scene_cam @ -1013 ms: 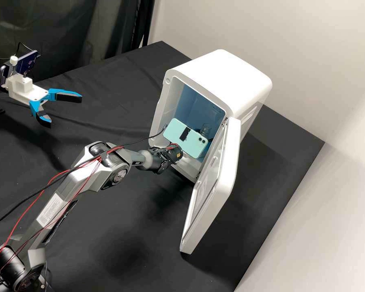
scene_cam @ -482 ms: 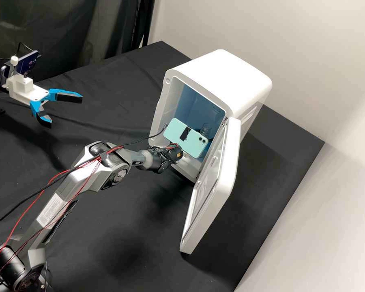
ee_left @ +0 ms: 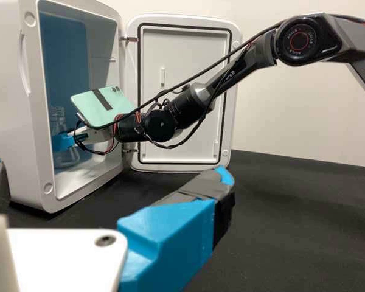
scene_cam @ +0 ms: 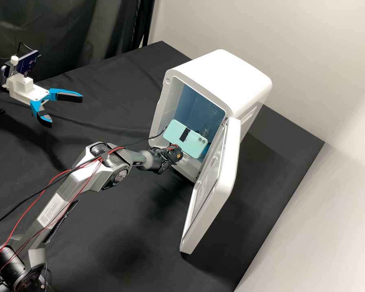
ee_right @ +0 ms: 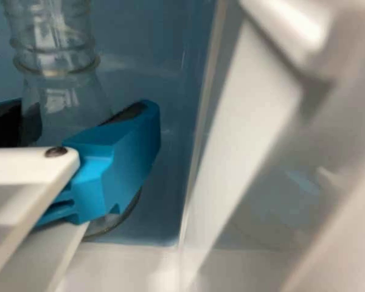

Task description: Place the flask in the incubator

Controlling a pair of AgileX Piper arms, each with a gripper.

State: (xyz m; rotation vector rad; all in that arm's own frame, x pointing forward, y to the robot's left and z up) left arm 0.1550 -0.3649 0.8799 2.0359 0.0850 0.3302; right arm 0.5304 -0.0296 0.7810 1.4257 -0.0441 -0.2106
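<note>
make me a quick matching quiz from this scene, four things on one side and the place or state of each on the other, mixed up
Column one
1. flask
2. incubator door
3. left pincer
4. right pincer

Column two
a. swung wide open
b. open, in the air over the bench, away from the other three
c. clear glass, inside the incubator
d. closed on the flask's lower body

Pairs: 1-c, 2-a, 3-b, 4-d

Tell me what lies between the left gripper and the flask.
Bare black bench, seen in the high view; at the flask itself sits the right gripper.
</note>
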